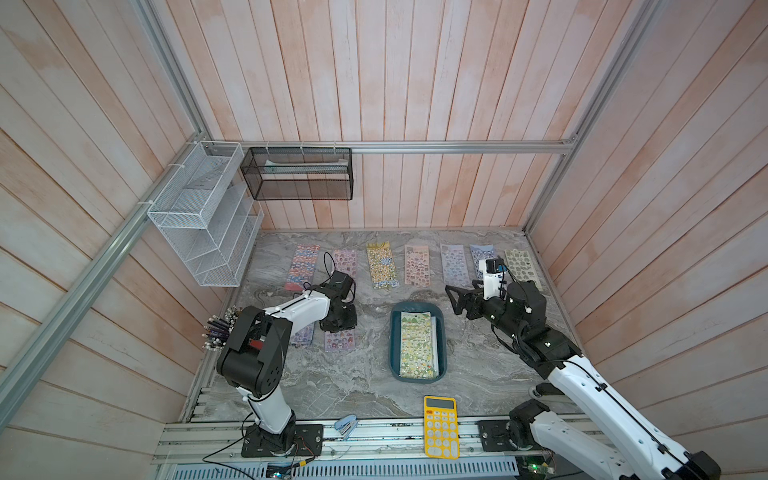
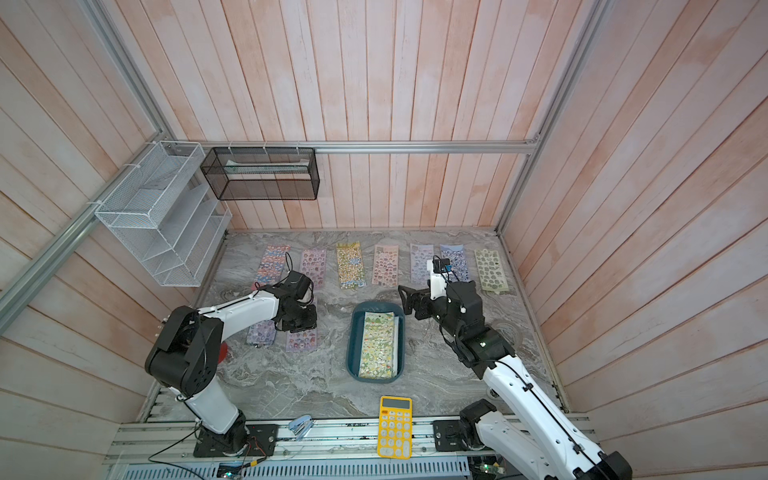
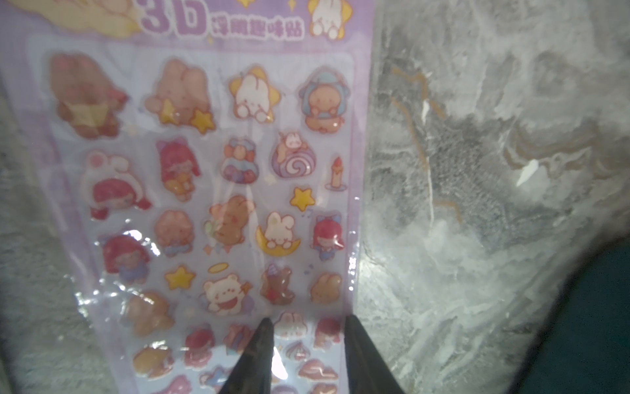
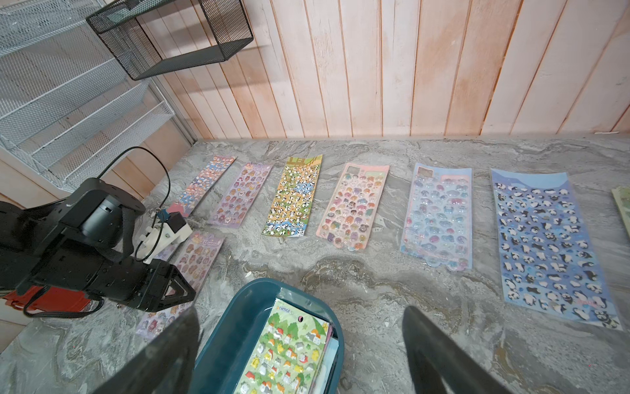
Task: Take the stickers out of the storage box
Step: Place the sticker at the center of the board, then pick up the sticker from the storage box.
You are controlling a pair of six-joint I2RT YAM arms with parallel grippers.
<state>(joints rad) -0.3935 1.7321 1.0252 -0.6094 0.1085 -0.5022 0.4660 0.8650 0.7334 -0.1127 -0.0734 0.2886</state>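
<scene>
The storage box [image 1: 394, 332] [image 2: 352, 332] [image 4: 235, 317], a dark teal tray, sits mid-table with a stack of stickers [image 1: 417, 345] [image 2: 377, 345] [image 4: 286, 354] inside, a green animal sheet on top. Several sticker sheets [image 1: 417, 266] [image 4: 353, 204] lie in a row along the back. A lilac sheet [image 1: 340, 341] [image 3: 218, 170] lies flat left of the box. My left gripper [image 1: 337, 322] [image 3: 308, 325] points down over it, jaws apart, holding nothing. My right gripper [image 1: 453, 300] [image 4: 300, 310] hovers wide open above the box's far end.
Another lilac sheet [image 1: 302, 336] lies beside the left arm. A yellow calculator [image 1: 441, 428] and a blue stapler [image 1: 346, 426] rest at the front edge. A pencil cup [image 1: 220, 328] stands at the left. A white wire rack [image 1: 203, 216] and a black mesh basket [image 1: 297, 174] hang on the walls.
</scene>
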